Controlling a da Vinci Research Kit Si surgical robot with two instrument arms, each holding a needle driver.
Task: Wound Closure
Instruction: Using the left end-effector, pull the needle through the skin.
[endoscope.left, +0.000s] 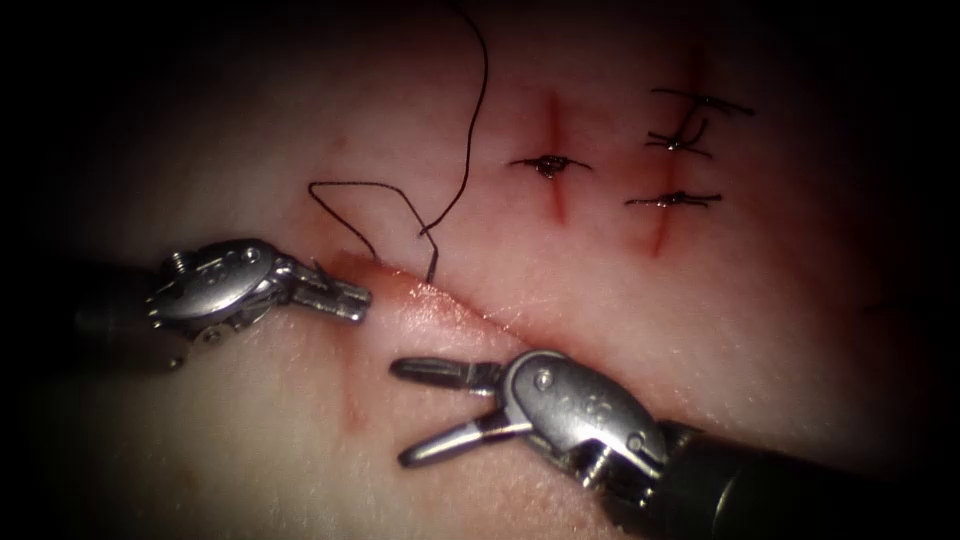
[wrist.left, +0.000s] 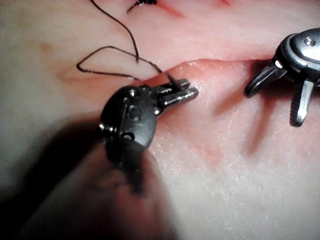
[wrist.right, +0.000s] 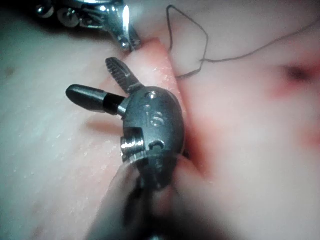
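Beside glistening cut (endoscope.left: 440, 300), looped thread (endoscope.left: 400, 205).

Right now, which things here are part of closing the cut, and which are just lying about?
In the job:
- left tool, fingers shut at the end of the open cut
- right tool, fingers open, holding nothing
- thread, entering the tissue beside the cut

Lying about:
- finished stitches to the right

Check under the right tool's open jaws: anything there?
Bare tissue shows between the right tool's open jaws; they hold nothing. The cut lies just beyond. What its wrist body covers is hidden.
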